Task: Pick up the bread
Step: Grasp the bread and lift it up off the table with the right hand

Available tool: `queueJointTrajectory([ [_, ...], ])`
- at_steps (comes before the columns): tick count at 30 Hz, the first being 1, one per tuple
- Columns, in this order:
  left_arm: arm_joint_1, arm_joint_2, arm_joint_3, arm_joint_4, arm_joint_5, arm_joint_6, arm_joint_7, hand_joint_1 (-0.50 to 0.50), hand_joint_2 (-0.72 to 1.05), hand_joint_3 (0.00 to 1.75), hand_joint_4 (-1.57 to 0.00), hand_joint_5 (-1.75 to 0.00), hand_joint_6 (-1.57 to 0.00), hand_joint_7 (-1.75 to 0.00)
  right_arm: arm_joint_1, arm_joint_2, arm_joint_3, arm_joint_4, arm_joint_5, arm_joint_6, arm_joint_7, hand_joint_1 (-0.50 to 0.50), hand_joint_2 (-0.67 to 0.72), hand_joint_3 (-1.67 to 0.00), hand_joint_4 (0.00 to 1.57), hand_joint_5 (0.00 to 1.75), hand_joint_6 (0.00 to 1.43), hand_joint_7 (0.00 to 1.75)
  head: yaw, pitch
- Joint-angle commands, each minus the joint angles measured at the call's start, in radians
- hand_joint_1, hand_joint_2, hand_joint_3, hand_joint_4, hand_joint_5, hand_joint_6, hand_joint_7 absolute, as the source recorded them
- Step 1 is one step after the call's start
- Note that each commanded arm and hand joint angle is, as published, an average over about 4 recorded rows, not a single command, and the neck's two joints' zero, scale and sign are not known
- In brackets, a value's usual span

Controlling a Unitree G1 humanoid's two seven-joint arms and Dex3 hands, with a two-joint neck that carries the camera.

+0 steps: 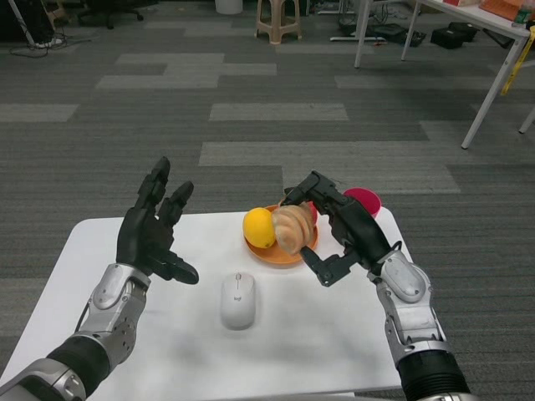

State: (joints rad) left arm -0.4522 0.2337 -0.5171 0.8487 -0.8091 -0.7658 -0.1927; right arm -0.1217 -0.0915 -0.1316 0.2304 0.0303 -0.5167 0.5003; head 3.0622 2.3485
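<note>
The bread [292, 228], a pale tan twisted roll, is raised just above the orange plate [281, 253], gripped by my right hand [338, 227] between the upper fingers and the thumb below. A yellow lemon [259, 227] lies on the plate's left side, and something red shows behind the bread, mostly hidden. My left hand [153, 231] is held up over the table's left part, fingers spread, holding nothing.
A white computer mouse [237, 300] lies on the white table [100, 251] in front of the plate. A red bowl [363, 200] stands at the far right edge behind my right hand. Beyond the table is grey carpet, with a stool and table legs far off.
</note>
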Motion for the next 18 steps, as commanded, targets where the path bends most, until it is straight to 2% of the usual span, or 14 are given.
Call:
queueJointTrajectory([
  [1,0.005,-0.002,0.005,-0.02,0.01,-0.003,-0.004,0.5,-0.37,0.09,0.0,-0.41,0.0,0.0,-0.007,0.007,0.017,-0.031,0.018,0.006,-0.042,-0.17,-0.4,-1.51,0.0,0.92,0.71,1.54,0.003,0.005],
  [6,0.007,-0.002,0.005,-0.03,0.011,-0.003,-0.004,0.5,-0.37,0.09,0.0,-0.41,0.0,0.0,-0.026,0.016,0.026,-0.039,0.023,0.004,-0.062,-0.17,-0.41,-1.51,0.0,0.97,0.74,1.54,0.013,0.01],
  [11,0.013,-0.002,0.007,-0.036,0.011,-0.004,-0.004,0.5,-0.37,0.09,0.0,-0.41,0.0,0.0,-0.031,0.009,0.024,-0.041,0.026,0.004,-0.066,-0.17,-0.41,-1.51,0.0,0.97,0.77,1.54,0.02,0.009],
  [14,0.015,-0.002,0.008,-0.039,0.011,-0.004,-0.004,0.5,-0.37,0.09,0.0,-0.41,0.0,0.0,-0.027,-0.01,0.018,-0.051,0.028,0.004,-0.066,-0.19,-0.41,-1.51,0.0,0.97,0.79,1.54,0.022,0.008],
  [18,0.02,-0.001,0.011,-0.043,0.011,-0.004,-0.002,0.5,-0.37,0.07,0.0,-0.41,0.0,0.0,-0.011,-0.032,-0.002,-0.073,0.032,0.005,-0.067,-0.17,-0.41,-1.51,0.0,0.97,0.82,1.54,0.021,0.003],
])
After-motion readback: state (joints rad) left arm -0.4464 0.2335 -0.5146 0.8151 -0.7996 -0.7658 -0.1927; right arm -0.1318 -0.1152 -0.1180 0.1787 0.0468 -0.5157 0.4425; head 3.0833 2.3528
